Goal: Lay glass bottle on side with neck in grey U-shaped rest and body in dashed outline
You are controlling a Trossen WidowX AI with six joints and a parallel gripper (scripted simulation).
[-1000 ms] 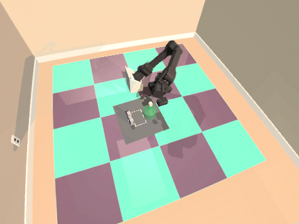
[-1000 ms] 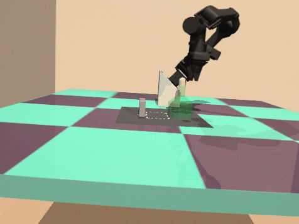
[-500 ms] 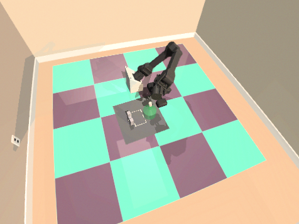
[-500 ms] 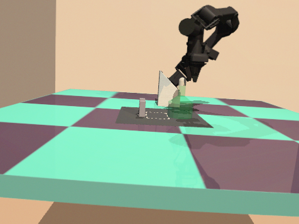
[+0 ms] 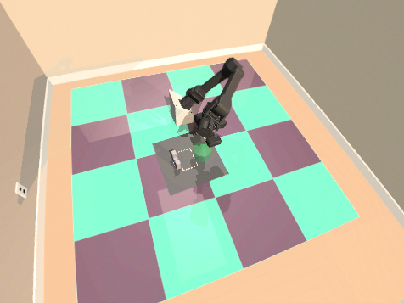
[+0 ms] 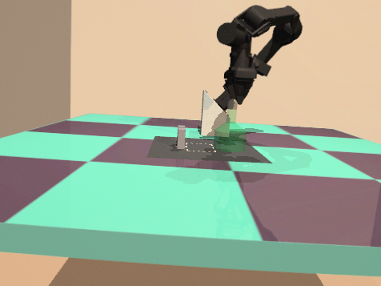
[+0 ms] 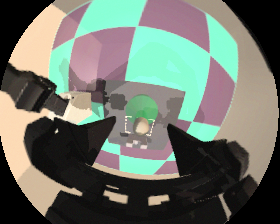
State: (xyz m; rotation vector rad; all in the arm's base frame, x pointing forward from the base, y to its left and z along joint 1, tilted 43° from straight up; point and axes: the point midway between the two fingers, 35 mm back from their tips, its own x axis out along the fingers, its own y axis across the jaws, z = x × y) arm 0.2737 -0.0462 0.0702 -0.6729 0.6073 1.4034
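Above the glass bottle point(image 5: 202, 152) point(image 6: 230, 139) point(image 7: 142, 108), the black arm point(image 5: 229, 90) point(image 6: 276, 16) folds at a high elbow and points its gripper point(image 5: 208, 140) point(image 6: 232, 100) point(image 7: 141, 122) steeply down. Fingers spread wide, nothing pinched. Bottle upright on dark grey mat point(image 5: 170, 182) point(image 6: 162, 152) point(image 7: 172, 107), neck up, body beside the dashed outline point(image 5: 190, 170) point(image 6: 200, 151) point(image 7: 153, 127), not lying in it. U-shaped rest point(image 5: 175, 159) point(image 6: 181, 137) point(image 7: 136, 143) stands at the outline's other end.

Wrist view shows both fingertips apart with the bottle's top between them in the picture; exterior doesn't show that gap clearly. Exterior shows bottle's neck height and rest's upright side; top shows the outline's full layout. White wedge-shaped block point(image 5: 181, 110) point(image 6: 212, 118) point(image 7: 80, 107) sits beyond the mat on the checkered table top point(image 5: 191, 250) point(image 6: 132, 196) point(image 7: 165, 55). Wall socket point(image 5: 21, 190), farther off, only in top view.

Neck top partly covered by the gripper in top view. Rest small and blurred in wrist view. See-through green body hard to separate from shadows in exterior.
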